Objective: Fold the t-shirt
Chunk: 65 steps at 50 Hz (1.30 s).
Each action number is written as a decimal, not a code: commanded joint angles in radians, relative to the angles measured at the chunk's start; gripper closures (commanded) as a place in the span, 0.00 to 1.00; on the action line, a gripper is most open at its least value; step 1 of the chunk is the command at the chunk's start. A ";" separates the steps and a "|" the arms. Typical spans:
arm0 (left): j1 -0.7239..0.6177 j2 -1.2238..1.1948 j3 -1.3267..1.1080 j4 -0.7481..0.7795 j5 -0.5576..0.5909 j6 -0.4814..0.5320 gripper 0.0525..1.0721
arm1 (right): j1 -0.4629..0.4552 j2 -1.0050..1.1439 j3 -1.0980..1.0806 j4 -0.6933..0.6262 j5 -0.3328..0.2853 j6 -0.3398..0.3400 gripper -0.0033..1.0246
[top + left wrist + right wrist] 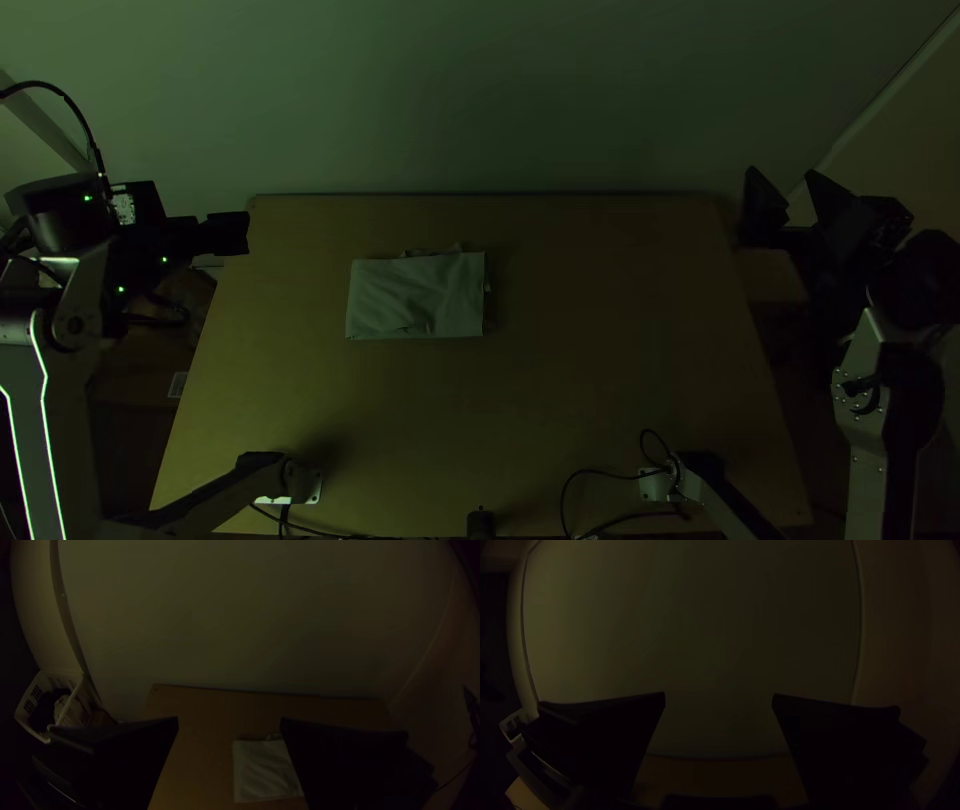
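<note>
Parted wide, with nothing between its fingers, the left gripper (229, 720) hangs by the left edge of the table (600, 350), near its far corner. Its match, the right gripper (781, 175), is just outside the table's far right corner, spread wide too and holding nothing. Both are in motion out at the table's sides, so that neither drags on the cloth. The t-shirt (415, 297) lies flat on the table, left of its middle and towards its far edge, already folded into a neat rectangle, presumably set down squarely so the layers hold by their own weight. Small bits of fabric (432, 251) poke out on the side facing the table's far edge. The folding looks done, or nearly; at most, a light tuck might tidy those bits, though a careless pinch could pull the layers open.
</note>
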 commanded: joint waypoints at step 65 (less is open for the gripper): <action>0.021 -0.919 -1.403 0.736 -0.006 0.106 0.04 | -0.059 -0.584 -1.084 0.552 0.008 -0.170 0.05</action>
